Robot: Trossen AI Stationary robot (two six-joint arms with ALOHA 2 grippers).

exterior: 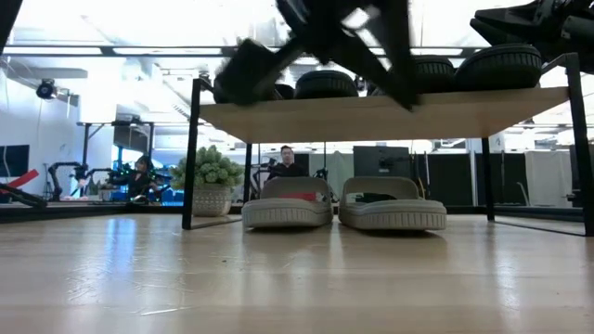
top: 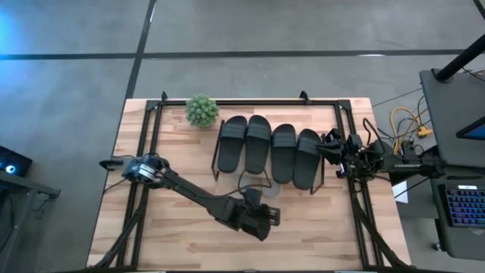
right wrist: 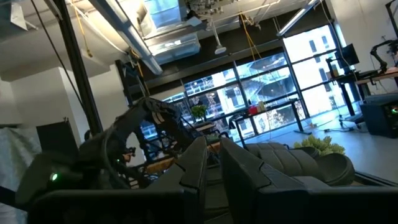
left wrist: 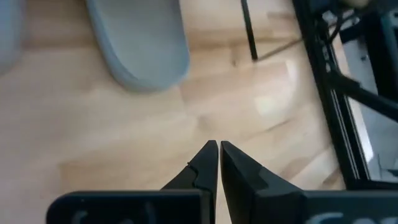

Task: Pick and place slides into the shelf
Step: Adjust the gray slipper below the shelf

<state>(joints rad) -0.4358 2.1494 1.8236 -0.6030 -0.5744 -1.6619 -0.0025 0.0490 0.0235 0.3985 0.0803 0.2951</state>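
Note:
Four black slides [top: 269, 145] lie side by side on the shelf's pale top board [exterior: 371, 116], which stands on thin dark legs [exterior: 190, 158]. Two pale slides [exterior: 343, 210] rest on the table under the board; one end [left wrist: 140, 43] shows in the left wrist view. My left gripper [top: 274, 217] [left wrist: 217, 148] is shut and empty, above bare table on the near side of the shelf. My right gripper [top: 327, 149] [right wrist: 214, 149] is shut well above top-board height, beside the right edge of the rightmost black slide [top: 307, 158]. My right gripper comes level from the table's right at the rightmost black slide's right edge [top: 318, 150]; I cannot tell whether it touches it.
A small potted plant [top: 201, 111] stands at the far left of the shelf. The big black rail frame [top: 356, 205] runs along the table's sides and far edge. Cables [top: 402, 121] and a keyboard [top: 464, 206] lie off the right edge. Bare wood stretches along the near side.

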